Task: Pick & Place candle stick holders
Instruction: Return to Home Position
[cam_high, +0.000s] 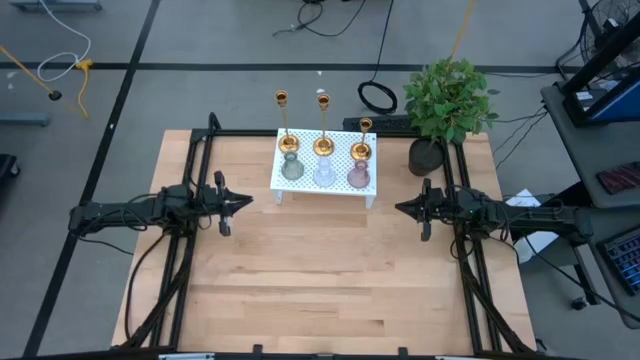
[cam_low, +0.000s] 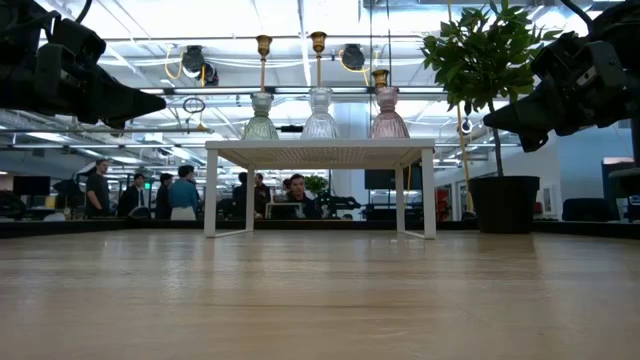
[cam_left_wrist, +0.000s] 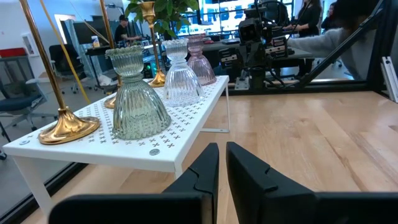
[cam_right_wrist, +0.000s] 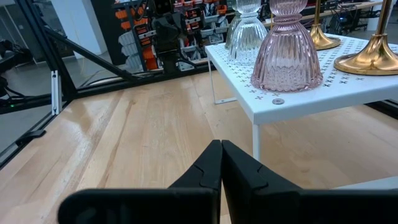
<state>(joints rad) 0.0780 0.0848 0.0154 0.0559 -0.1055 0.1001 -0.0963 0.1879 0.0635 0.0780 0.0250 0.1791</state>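
Observation:
Three gold candle sticks (cam_high: 323, 125) stand upright on their round bases along the back of the white perforated stand (cam_high: 300, 187). In front of them the green (cam_high: 291, 168), clear (cam_high: 324, 172) and pink (cam_high: 358, 176) glass holders rest on their wide bases. My left gripper (cam_high: 245, 203) hovers left of the stand, shut and empty; the green holder (cam_left_wrist: 134, 99) is the nearest to it. My right gripper (cam_high: 400, 208) hovers right of the stand, shut and empty; the pink holder (cam_right_wrist: 286, 53) is the nearest to it.
A green potted plant (cam_high: 448, 100) stands at the table's far right corner, behind my right gripper. The stand sits on thin white legs (cam_low: 211, 190) near the far edge. Bare wooden table top (cam_high: 320, 270) stretches between the arms toward the near edge. People show in the room beyond.

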